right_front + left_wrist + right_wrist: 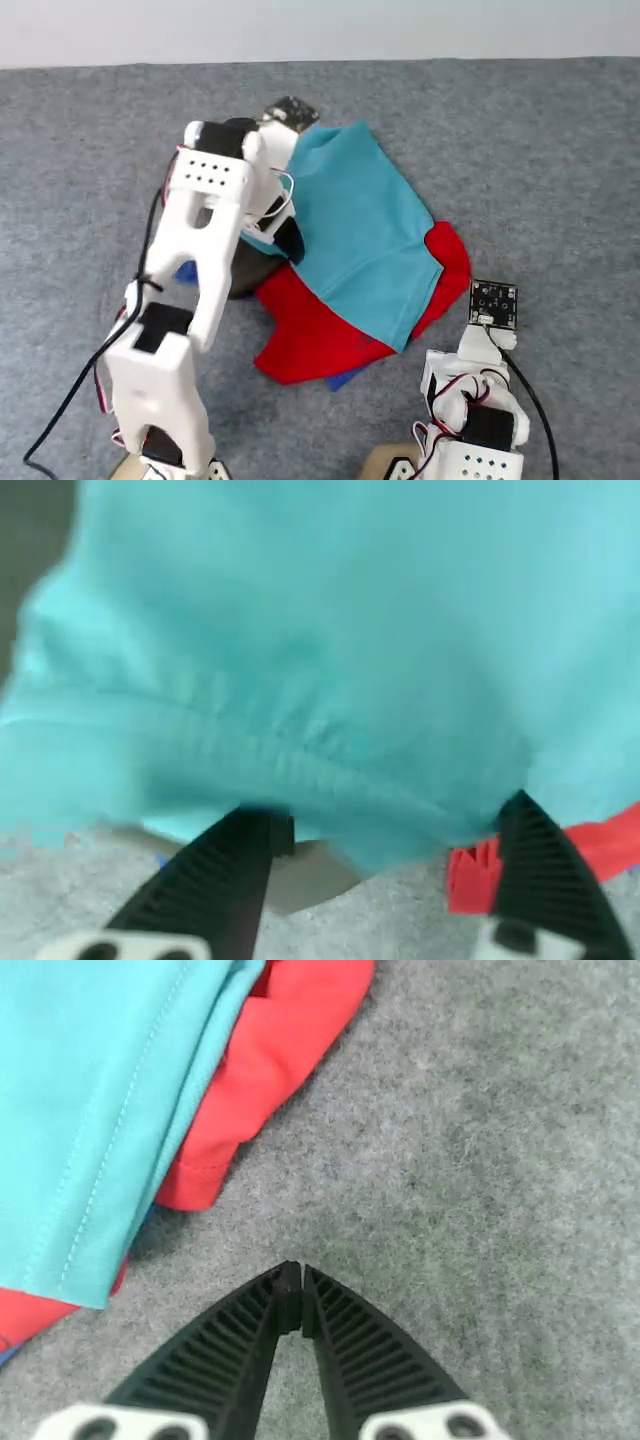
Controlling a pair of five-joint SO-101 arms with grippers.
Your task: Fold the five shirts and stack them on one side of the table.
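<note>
The teal shirt [365, 230], heaped on the red shirt [310, 335] mid-worktop [560, 150], is best pinched by one hem layer with the spread left hand [392, 815] (the right hand [301, 1280] is pressed together nearby).

We read no text, number or sign on the teal shirt [360, 230] or red shirt [310, 345]; marks on the near-right black board [493, 303] are too small.
</note>
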